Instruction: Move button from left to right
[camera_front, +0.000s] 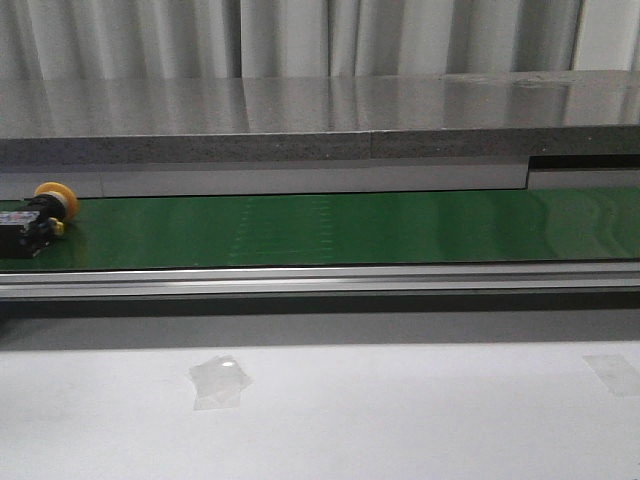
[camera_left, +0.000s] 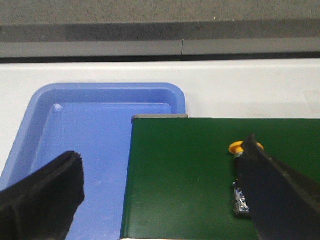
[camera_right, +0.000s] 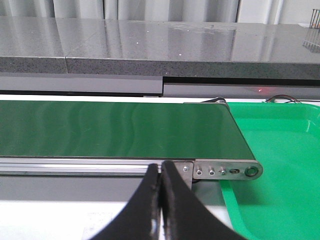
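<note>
The button (camera_front: 50, 200) lies on its side at the far left of the green conveyor belt (camera_front: 350, 225), its yellow-orange cap toward the back and its black body toward the front. In the left wrist view my left gripper (camera_left: 162, 150) is open and empty above the belt's left end. Its one finger (camera_left: 272, 190) hides most of the button (camera_left: 235, 148), so only the yellow cap and a metallic bit show. In the right wrist view my right gripper (camera_right: 160, 167) is shut on nothing, in front of the belt's right end. Neither gripper shows in the front view.
A blue tray (camera_left: 45, 115) sits past the belt's left end. A green tray (camera_right: 280, 165) sits past the belt's right end. A grey stone ledge (camera_front: 320, 110) runs behind the belt. A white tabletop (camera_front: 400, 410) with tape patches lies in front.
</note>
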